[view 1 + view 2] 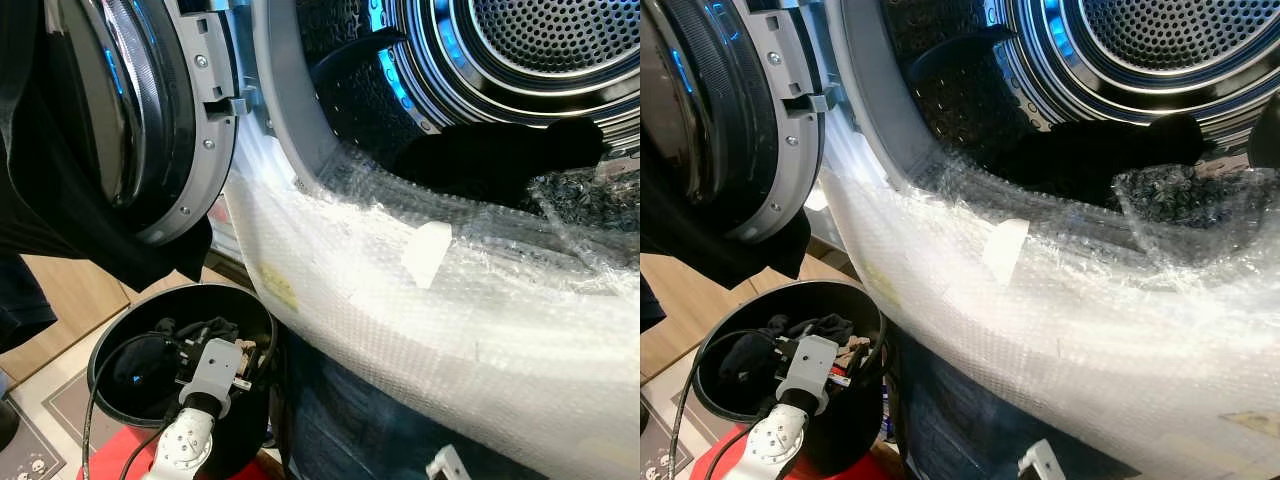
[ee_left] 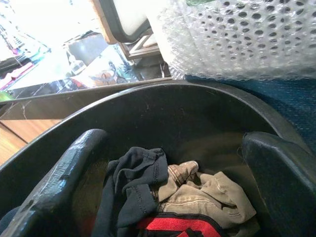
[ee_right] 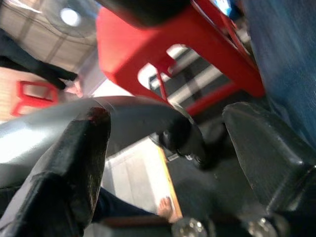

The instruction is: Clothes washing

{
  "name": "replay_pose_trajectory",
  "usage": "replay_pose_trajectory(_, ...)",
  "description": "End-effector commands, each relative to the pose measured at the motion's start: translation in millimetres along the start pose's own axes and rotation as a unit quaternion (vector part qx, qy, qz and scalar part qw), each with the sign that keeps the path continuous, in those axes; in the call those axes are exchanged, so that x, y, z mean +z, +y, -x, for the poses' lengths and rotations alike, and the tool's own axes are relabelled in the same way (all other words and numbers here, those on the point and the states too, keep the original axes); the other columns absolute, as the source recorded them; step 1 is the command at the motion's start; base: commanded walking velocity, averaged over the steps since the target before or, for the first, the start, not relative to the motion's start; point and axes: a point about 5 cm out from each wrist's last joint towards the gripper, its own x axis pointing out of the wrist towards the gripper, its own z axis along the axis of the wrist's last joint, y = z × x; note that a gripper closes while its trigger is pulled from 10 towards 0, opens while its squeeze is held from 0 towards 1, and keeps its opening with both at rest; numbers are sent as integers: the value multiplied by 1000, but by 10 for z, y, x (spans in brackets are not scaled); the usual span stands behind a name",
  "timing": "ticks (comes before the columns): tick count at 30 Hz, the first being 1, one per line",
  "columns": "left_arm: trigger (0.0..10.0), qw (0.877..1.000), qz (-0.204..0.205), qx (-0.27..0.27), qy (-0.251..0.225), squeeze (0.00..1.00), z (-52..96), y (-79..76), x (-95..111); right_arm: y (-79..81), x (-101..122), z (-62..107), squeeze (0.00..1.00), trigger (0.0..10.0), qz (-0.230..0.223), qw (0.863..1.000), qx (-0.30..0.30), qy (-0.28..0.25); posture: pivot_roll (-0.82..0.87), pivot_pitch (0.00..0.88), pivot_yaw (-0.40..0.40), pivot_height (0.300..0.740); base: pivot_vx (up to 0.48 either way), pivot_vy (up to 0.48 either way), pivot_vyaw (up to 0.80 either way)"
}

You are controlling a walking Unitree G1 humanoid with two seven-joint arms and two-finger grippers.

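far left, the washer door (image 1: 120,110) stands open w/ a dark cloth (image 1: 60,215) hanging by it. below, the left gripper (image 2: 170,195) reaches into a black bucket (image 1: 120,345), fingers (image 2: 54,190) apart above a heap of clothes (image 2: 173,202): dark, tan & red. center to right, bubble wrap (image 1: 450,300) covers the washer front. a dark garment (image 1: 500,155) lies in the drum (image 1: 540,50) mouth. right gripper (image 3: 163,163) hangs low, fingers apart, near a red stool (image 3: 163,44).

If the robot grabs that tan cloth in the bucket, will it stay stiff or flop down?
The tan cloth would probably flop; it lies crumpled in folds. It looks light. It may drag the dark garment tangled against it.
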Motion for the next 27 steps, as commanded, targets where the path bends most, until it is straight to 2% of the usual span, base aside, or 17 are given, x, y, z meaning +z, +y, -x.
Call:
replay_pose_trajectory(1, 10000, 1000, -1, -2, 17, 0, 35, 2, -69, -39, -37, -52, 0, 10000, 2, 1000, -29, 7, -78, 4, 59, 740, 0, 0, 0)
replay_pose_trajectory(5, 10000, 1000, 4, 3, 18, 0, 38, 24, -71, -117, -160, -166, 0, 10000, -5, 994, -106, 34, -78, 5, 61, 740, 0, 0, 0)
replay_pose_trajectory(6, 10000, 1000, 4, 3, 18, 0, 38, 24, -71, -117, -160, -166, 0, 10000, -5, 994, -106, 34, -78, 5, 61, 740, 0, 0, 0)
replay_pose_trajectory(8, 10000, 1000, 4, 4, 18, 0, 38, 29, -69, -157, -202, -215, 0, 10000, -24, 986, -161, 44, -77, 4, 63, 740, 0, 0, 0)
replay_pose_trajectory(11, 10000, 1000, 9, 7, 17, 0, 34, 41, -63, -163, -227, -231, 0, 10000, -27, 983, -177, 42, -73, 4, 62, 740, 0, 0, 0)
replay_pose_trajectory(13, 10000, 1000, 13, 13, 14, 0, 24, 61, -42, -198, -322, -230, 0, 10000, -46, 971, -230, 56, -64, 3, 62, 740, 0, 0, 0)
replay_pose_trajectory(14, 10000, 1000, 13, 13, 14, 0, 24, 61, -42, -198, -322, -230, 0, 10000, -46, 971, -230, 56, -64, 3, 62, 740, 0, 0, 0)
replay_pose_trajectory(17, 10000, 1000, 18, 21, 4, 0, 9, 108, 7, -215, -463, -230, 0, 10000, -61, 949, -298, 78, -57, 5, 65, 740, 0, 0, 0)
replay_pose_trajectory(18, 10000, 1000, 18, 21, 4, 0, 9, 108, 7, -215, -463, -230, 0, 10000, -61, 949, -298, 78, -57, 5, 65, 740, 0, 0, 0)
replay_pose_trajectory(21, 10000, 999, 30, 34, -13, 0, -26, 176, 96, -195, -556, -248, 0, 10000, -76, 937, -329, 87, -44, 4, 70, 740, 0, 0, 0)
replay_pose_trajectory(24, 10000, 998, 37, 45, -33, 0, -65, 247, 201, -158, -586, -291, 0, 10000, -80, 938, -328, 83, -44, 5, 77, 740, 0, 0, 0)
replay_pose_trajectory(27, 10000, 994, 61, 73, -62, 0, -87, 371, 351, -160, -655, -265, 0, 10000, -88, 933, -340, 84, -46, 8, 86, 740, 0, 0, 0)
